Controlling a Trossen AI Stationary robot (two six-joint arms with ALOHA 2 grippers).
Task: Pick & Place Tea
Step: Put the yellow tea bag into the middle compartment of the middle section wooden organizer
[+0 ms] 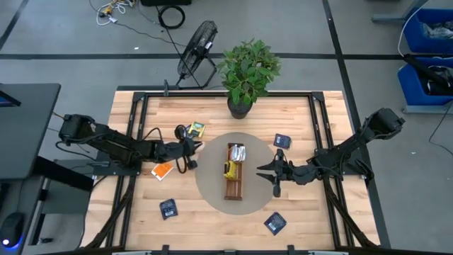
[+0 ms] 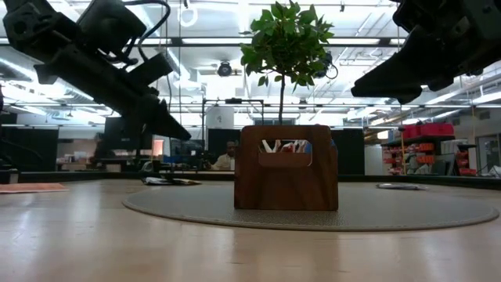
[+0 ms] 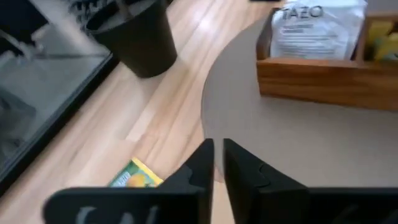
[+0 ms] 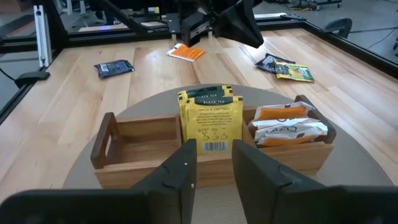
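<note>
- High view: left gripper (image 1: 192, 151) hangs over bare wood just off the round grey mat (image 1: 209, 185), its fingers nearly together and nothing seen between them. An orange sachet (image 1: 163, 171) lies flat just behind and to one side of it, a green-yellow sachet (image 1: 196, 129) just to its other side. Right gripper (image 1: 270, 172), fingers apart and empty, points at the wooden tray (image 1: 235, 185), whose long axis runs across its line of reach. Navy sachets (image 1: 282, 140) lie flat, scattered around it.
- Low view: tray seen end-on, with both arms raised above the table; sachet tops show through its handle slot.
- Left wrist view: left fingertips (image 3: 205, 163) show only a thin gap. The green-yellow sachet lies flat just beside them, and the tray stands ahead.
- Right wrist view: right fingers (image 4: 180, 177) stand apart, just short of the tray. A yellow sachet (image 4: 210, 119) stands upright on edge in it, face toward the gripper.
- Handling, judged: sachets look light, thin, crinkly and slick. Flat ones need pinching at an edge or corner, and upright ones across their thin faces.
</note>
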